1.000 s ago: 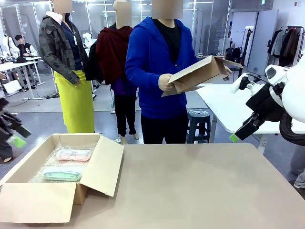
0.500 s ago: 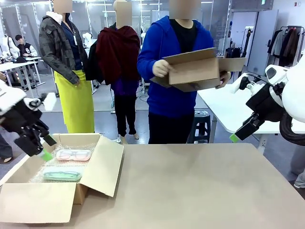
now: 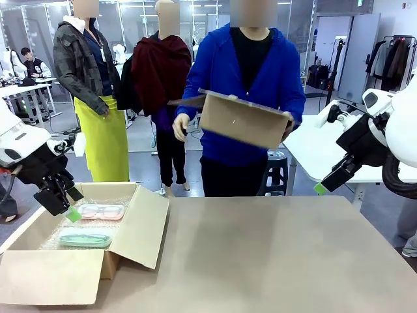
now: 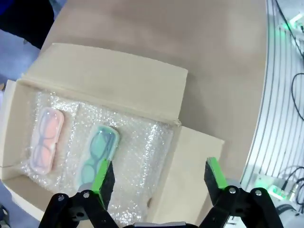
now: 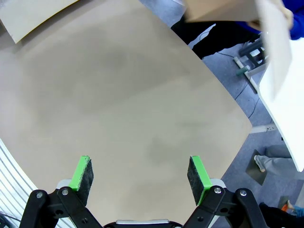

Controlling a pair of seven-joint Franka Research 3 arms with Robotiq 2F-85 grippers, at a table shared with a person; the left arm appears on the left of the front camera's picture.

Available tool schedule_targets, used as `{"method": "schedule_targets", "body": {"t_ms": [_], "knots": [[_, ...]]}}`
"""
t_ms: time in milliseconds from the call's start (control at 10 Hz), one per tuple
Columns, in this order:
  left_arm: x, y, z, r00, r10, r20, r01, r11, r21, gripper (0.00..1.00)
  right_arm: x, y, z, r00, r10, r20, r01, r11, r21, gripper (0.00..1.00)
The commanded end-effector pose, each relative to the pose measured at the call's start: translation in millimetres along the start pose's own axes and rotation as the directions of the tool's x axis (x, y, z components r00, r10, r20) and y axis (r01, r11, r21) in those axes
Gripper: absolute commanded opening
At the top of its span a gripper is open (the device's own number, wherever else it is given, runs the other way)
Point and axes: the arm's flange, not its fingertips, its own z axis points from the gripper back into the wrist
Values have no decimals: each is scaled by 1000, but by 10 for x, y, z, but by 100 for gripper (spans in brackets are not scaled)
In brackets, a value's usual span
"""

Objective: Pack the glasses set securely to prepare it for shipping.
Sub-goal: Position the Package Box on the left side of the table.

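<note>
Hovering above the open cardboard box (image 3: 78, 251), the left tool (image 3: 68, 207) hangs over the box's far left corner with its fingers spread and nothing between them; the left wrist view confirms the wide gap between the green pads (image 4: 102, 176). The box sits at the left end of the bench (image 3: 273, 254), flaps folded outward. Inside, on a clear bubble-wrap sheet (image 4: 137, 156) lining the floor, lie the two glasses cases side by side, apart from each other. The pale pink case (image 3: 100, 211) is the farther one, toward the person's side. The mint green case (image 3: 85, 238) is nearer the robot. In the left wrist view the pink case (image 4: 46, 139) and green case (image 4: 98, 153) both show spectacle outlines through their lids.

The right tool (image 3: 329, 179) is held high off the bench's right edge, well away from the box. Its fingers are spread and empty in the right wrist view (image 5: 141, 175), bare bench top (image 5: 118, 109) below.

Across the bench a person in a blue hooded top (image 3: 260, 72) stands holding a second cardboard box (image 3: 242, 121) tilted at chest height, a hand (image 3: 180, 126) on its right end.
</note>
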Motion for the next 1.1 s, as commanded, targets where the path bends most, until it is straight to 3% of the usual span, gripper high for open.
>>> {"method": "schedule_targets", "body": {"t_ms": [0,1000], "knots": [[39,-54,30,1000,-5,-14,5,1000,5,96,6,35,-4,1000,-7,0,7,1000,-10,100],[39,-54,30,1000,-5,-14,5,1000,5,96,6,35,-4,1000,-7,0,7,1000,-10,100]]}}
